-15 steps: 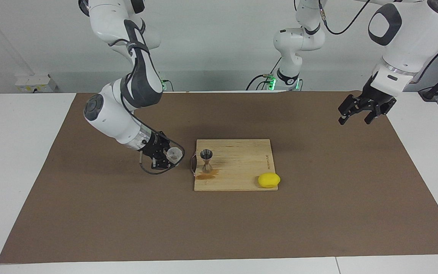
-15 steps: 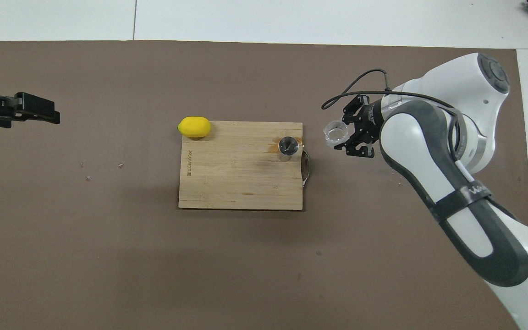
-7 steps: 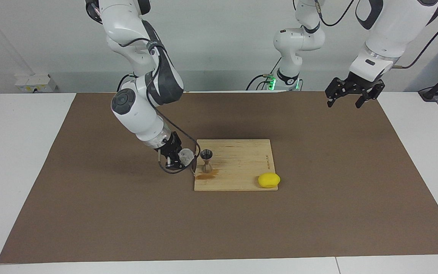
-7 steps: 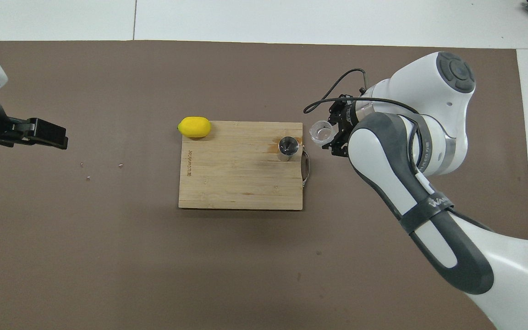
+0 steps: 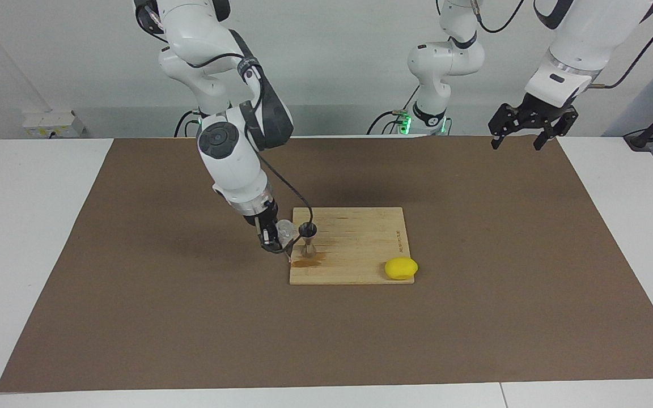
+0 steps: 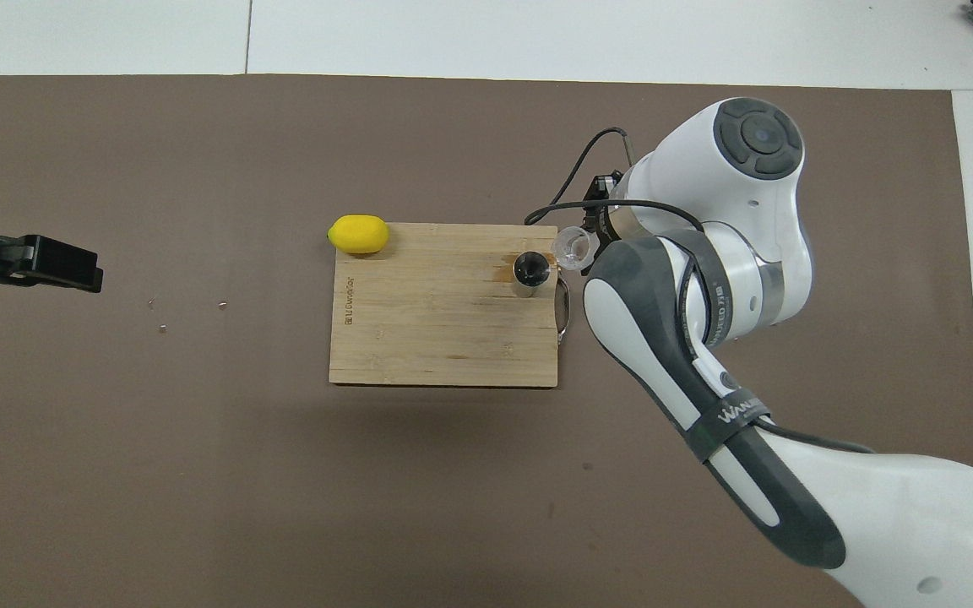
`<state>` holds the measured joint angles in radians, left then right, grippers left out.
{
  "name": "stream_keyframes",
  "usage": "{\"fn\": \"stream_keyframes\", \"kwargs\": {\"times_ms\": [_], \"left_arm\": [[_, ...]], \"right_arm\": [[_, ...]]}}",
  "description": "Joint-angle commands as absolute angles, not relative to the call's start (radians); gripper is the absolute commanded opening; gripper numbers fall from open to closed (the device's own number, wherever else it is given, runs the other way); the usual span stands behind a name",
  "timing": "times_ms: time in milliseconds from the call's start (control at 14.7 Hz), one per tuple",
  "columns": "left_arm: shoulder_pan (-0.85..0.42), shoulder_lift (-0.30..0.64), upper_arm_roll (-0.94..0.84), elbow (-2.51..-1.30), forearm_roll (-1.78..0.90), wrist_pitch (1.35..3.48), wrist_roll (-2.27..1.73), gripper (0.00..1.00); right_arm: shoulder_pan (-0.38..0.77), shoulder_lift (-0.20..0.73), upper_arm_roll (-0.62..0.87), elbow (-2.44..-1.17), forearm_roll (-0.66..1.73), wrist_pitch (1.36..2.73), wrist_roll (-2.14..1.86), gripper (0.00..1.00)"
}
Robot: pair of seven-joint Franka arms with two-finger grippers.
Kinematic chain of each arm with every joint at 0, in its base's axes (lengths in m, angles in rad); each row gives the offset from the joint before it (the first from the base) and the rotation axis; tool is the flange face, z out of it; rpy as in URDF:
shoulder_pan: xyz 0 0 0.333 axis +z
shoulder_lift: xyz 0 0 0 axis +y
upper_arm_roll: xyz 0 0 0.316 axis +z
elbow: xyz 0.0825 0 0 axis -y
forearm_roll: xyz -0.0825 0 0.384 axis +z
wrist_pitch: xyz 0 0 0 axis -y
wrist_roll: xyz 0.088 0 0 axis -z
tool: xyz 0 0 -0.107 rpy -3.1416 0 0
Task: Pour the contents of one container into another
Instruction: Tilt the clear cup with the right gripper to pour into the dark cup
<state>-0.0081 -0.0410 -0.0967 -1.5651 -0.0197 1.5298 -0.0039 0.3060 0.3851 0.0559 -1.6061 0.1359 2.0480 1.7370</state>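
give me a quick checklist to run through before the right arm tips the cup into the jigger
1. Right gripper shut on the cup: ok.
2. Cup beside the jigger's mouth, at rim height: ok.
3. Jigger upright on the cutting board: ok.
4. Liquid left in the cup: cannot tell.
5. Board dry at the jigger's foot: not ok, brown stain there.
6. Left gripper open, waiting over the table's edge, away from the board; lemon apart from the jigger: ok.
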Motion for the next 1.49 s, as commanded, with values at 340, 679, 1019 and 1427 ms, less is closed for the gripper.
{"fn": "stream_keyframes", "kwargs": {"times_ms": [340, 679, 1019, 1427], "left_arm": [[0.021, -0.132, -0.112, -1.715, -0.006, 1.572, 0.011, 1.0], [0.049, -0.129, -0.115, -1.706, -0.011, 1.563, 0.012, 1.0], [0.051, -0.088, -0.117, -1.614, -0.018, 1.528, 0.009, 1.0], [0.048, -0.095, -0.115, -1.628, -0.018, 1.526, 0.011, 1.0]], "right_arm": [[0.368, 0.407, 0.057, -1.552, -0.026, 2.008, 1.763, 0.0], [0.39, 0.405, 0.055, -1.551, -0.121, 2.005, 1.763, 0.0], [0.399, 0.403, 0.058, -1.549, -0.185, 2.005, 1.763, 0.0], [0.431, 0.4, 0.058, -1.551, -0.262, 2.011, 1.763, 0.0]]}}
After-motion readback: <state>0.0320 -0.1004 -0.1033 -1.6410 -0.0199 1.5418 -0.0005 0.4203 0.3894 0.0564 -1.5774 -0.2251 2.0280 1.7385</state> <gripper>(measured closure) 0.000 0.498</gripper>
